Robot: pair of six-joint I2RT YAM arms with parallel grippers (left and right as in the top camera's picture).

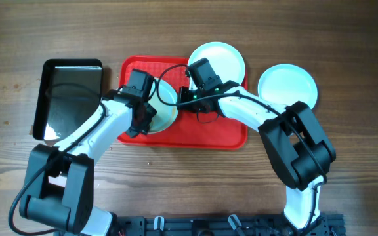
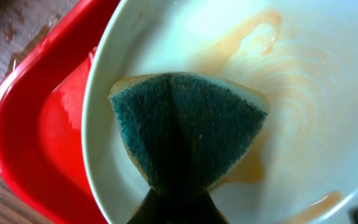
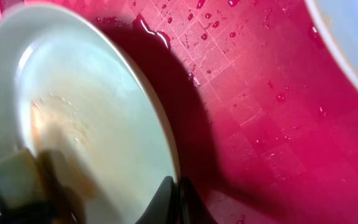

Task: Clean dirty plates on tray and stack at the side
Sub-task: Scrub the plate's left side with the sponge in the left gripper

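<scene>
Plates [image 1: 287,85], round, glossy: 3. Tray [image 1: 222,134], red plastic: 1. Sponge [image 2: 185,130], green, fibrous: 1, clamped in left gripper [image 2: 174,208]; right gripper [image 3: 178,199] pinches streaked plate [image 3: 73,112] rim.

Red tray [image 1: 223,134], orange-streaked pale plate [image 2: 303,93], green sponge [image 2: 188,130]

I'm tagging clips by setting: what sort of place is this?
Likely a robot test bench, not a real kitchen: two robot arms at a wooden table, a red tray, a sponge on a sauce-streaked plate.
</scene>
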